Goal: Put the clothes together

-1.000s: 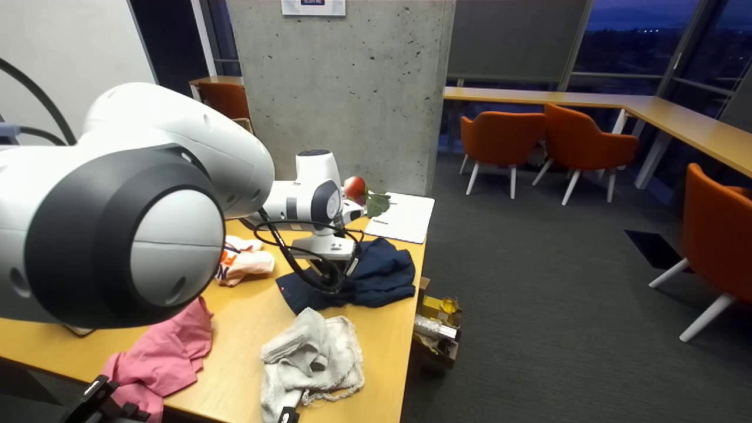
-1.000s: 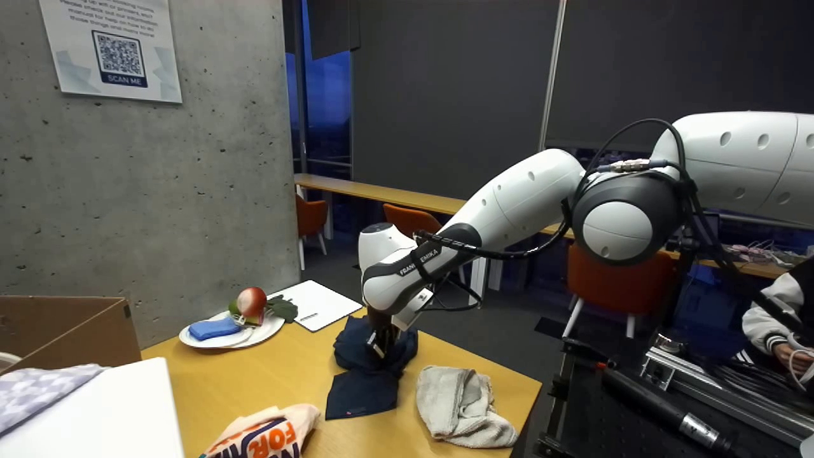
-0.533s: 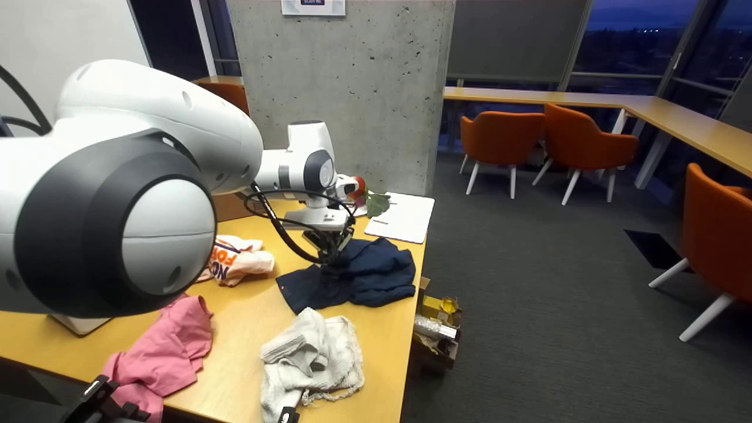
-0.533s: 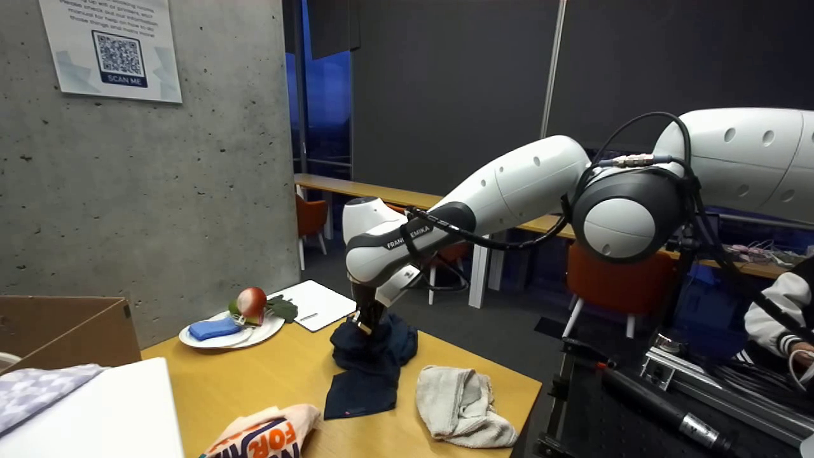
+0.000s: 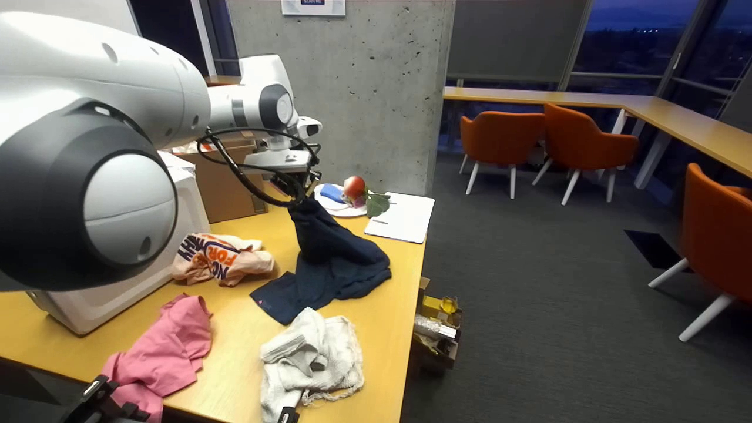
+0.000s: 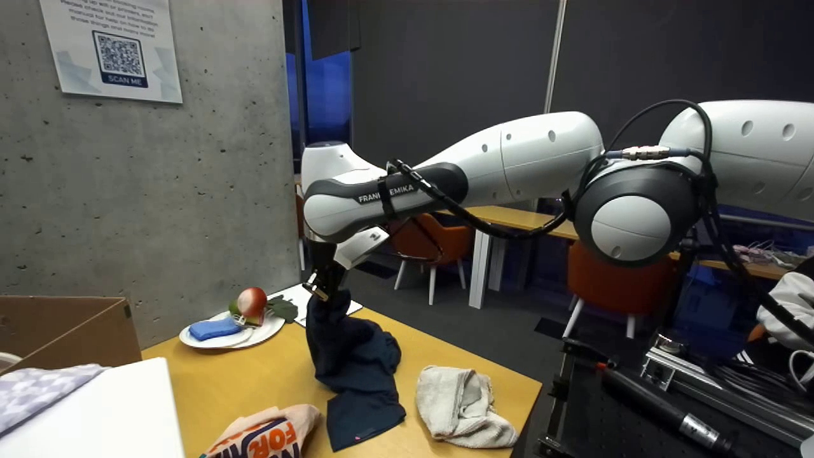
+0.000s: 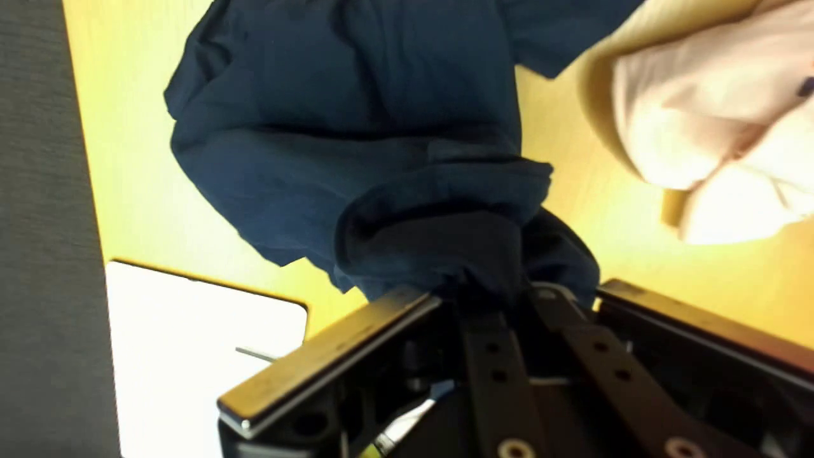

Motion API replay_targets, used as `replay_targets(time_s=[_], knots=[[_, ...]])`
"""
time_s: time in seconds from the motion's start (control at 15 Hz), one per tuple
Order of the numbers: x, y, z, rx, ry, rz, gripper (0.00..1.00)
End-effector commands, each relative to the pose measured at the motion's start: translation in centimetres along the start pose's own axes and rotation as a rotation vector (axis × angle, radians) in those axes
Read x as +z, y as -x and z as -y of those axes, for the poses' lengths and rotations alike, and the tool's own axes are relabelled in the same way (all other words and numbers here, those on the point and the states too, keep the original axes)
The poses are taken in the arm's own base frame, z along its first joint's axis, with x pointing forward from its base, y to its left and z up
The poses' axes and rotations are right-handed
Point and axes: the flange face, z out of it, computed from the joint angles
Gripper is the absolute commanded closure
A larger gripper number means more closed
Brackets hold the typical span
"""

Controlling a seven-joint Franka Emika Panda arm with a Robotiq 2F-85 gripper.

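Hanging from the closed gripper (image 7: 509,299): one end of navy garment (image 5: 343,264), remainder on table (image 6: 254,375) between grey cloth (image 5: 317,355) and plate (image 6: 270,329); on plate, blue sponge (image 6: 215,328), round red item (image 6: 252,301). Box (image 6: 102,334): contents unclear. Held end higher than earlier.
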Motion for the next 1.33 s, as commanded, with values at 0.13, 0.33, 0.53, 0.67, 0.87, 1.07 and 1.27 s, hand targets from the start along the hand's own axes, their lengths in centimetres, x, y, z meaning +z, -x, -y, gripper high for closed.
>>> replay_targets(time_s=[0.13, 0.33, 0.53, 0.67, 0.87, 1.07, 1.27], knots=[[-10.3, -2.0, 7.6, -0.068, -0.017, -0.079, 0.98], [-14.0, -1.9, 12.2, -0.129, -0.033, -0.099, 0.98], [-14.9, -1.2, 15.2, -0.182, -0.048, -0.068, 0.98], [-14.7, -0.4, 17.0, -0.227, -0.085, -0.018, 0.98], [-12.3, 1.1, 19.4, -0.310, -0.136, 0.064, 0.98], [-7.6, 2.7, 20.5, -0.357, -0.141, 0.136, 0.98], [-0.7, 4.5, 21.0, -0.392, -0.114, 0.183, 0.98]])
